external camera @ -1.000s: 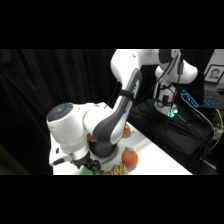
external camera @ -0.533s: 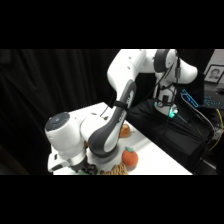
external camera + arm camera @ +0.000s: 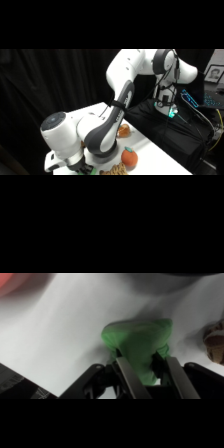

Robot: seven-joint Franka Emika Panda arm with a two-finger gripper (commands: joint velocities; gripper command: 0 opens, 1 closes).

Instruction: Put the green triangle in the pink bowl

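In the wrist view the green triangle (image 3: 140, 341) sits between my two fingers (image 3: 126, 374), which press against its sides; my gripper (image 3: 147, 369) is shut on it, close over the white table (image 3: 75, 329). A slice of the pink bowl (image 3: 12, 281) shows at the upper left corner, well away from the block. In the side view my gripper (image 3: 82, 167) is low at the picture's bottom edge, mostly hidden behind the arm's wrist, with a speck of the green triangle (image 3: 92, 170) beside it. The pink bowl is out of the side view.
An orange round fruit toy (image 3: 129, 157) stands on the table just right of the gripper. A brown item (image 3: 123, 131) lies behind it, and a brown thing (image 3: 215, 340) shows at the wrist view's right edge. Dark cloth and cabling (image 3: 175, 125) border the table's right side.
The arm's wrist has sunk a little over the table's near end. The elbow has stayed at about the same height.
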